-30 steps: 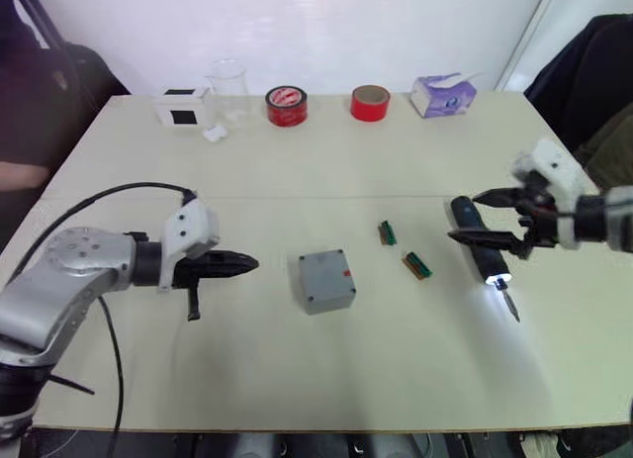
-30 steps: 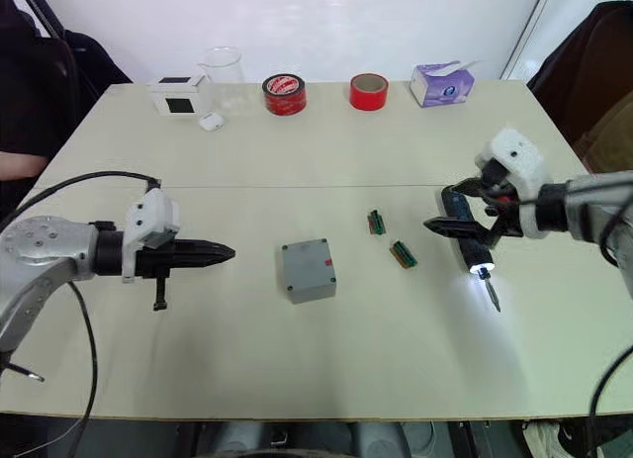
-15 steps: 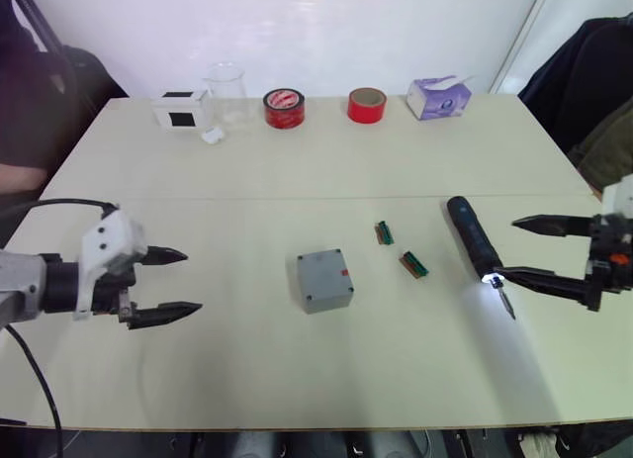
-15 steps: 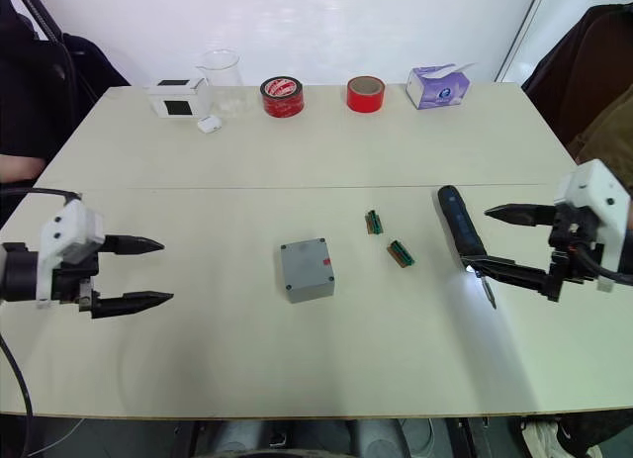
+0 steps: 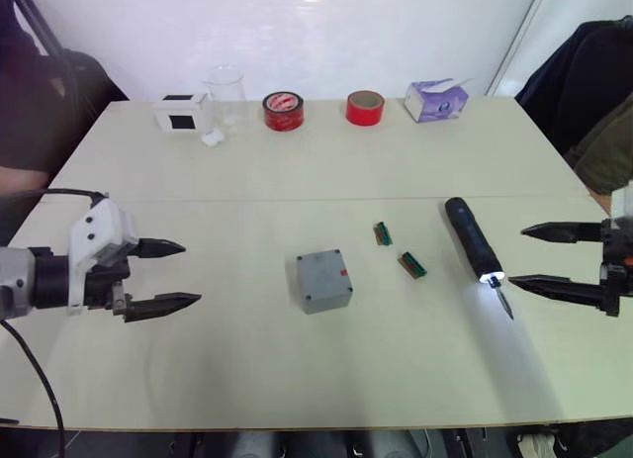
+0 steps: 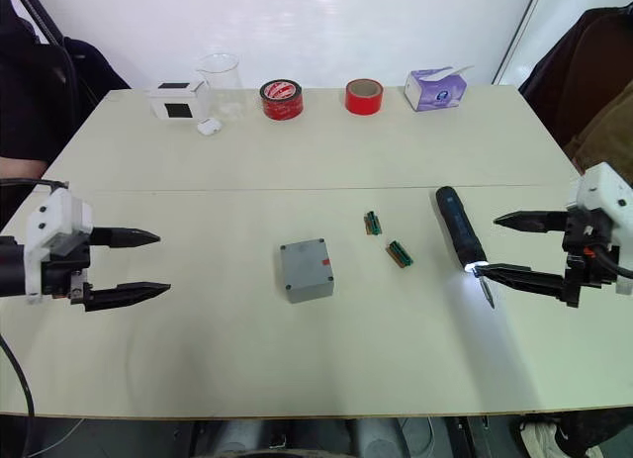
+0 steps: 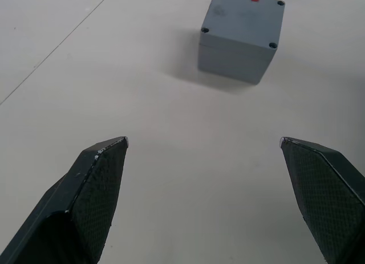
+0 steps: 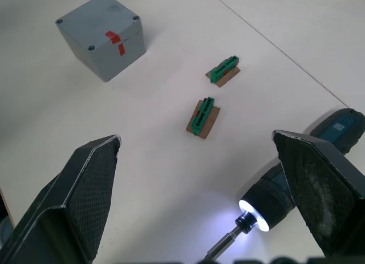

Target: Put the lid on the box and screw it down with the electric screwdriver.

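Box: mid-surface, lid seated on top, corner screws visible. Electric screwdriver: lying lit, to the box's right. Left pincer, right pincer: both spread, empty. Step judged: fastening apparently finished; next, verify screws or withdraw.

Both arms are held well above the table; the left hand at 9 o'clock and the right hand at 3 o'clock are spread wide, empty.
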